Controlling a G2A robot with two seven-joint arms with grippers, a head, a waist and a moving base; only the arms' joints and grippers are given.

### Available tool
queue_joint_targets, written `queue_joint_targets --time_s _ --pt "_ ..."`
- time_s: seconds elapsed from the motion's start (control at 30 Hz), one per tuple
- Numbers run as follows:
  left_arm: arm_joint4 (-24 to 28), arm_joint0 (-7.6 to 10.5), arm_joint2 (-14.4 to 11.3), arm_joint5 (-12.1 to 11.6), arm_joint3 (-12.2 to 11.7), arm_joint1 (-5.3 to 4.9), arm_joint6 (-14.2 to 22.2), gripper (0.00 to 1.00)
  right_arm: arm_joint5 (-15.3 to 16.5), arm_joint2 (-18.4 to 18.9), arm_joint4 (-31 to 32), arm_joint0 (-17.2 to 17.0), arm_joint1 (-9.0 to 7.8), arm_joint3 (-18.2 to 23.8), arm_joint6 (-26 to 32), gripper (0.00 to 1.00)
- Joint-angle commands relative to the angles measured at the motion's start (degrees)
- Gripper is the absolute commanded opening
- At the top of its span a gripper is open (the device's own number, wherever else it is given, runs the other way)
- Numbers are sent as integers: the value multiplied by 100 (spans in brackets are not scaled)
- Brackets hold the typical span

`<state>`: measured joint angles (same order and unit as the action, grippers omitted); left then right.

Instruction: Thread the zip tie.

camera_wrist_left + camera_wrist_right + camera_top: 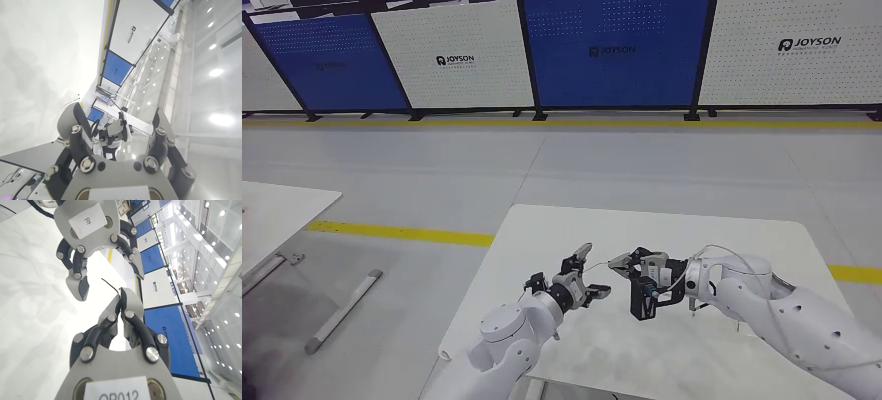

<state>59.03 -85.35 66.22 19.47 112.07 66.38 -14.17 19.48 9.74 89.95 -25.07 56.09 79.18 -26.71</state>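
Pinching zip tie (110,285), right gripper (121,294); left gripper (117,109) agape.

The wide-spread fingers (82,291) of the left claw (594,270) leave an open gap between them. The thin black plastic zip tie (110,285), pinched in the right claw (121,297), aims its tail toward that gap; whether its tip lies inside cannot be told. The 2 claws face each other, near but apart, above the flat white table (562,230), whose bare far half gives passing room.
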Motion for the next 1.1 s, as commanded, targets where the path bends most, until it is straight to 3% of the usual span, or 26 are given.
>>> queue_joint_targets --time_s 0.0,0.33,0.57,0.7,0.77,0.8,1.07 --pt "17 4 8 1 -7 4 -3 39 0 0 0 0 0 0 0 0" --pt "45 12 40 1 -17 11 -11 38 0 0 0 0 0 0 0 0" --pt "12 33 11 1 -33 16 -39 20 0 0 0 0 0 0 0 0" --pt "9 37 6 1 -36 18 -47 19 0 0 0 0 0 0 0 0" --pt "3 36 6 1 -35 18 -46 2 0 0 0 0 0 0 0 0" --pt "0 34 5 1 -35 18 -44 0 0 0 0 0 0 0 0 0" --pt "-103 14 -31 1 -18 12 1 0 0 0 0 0 0 0 0 0"
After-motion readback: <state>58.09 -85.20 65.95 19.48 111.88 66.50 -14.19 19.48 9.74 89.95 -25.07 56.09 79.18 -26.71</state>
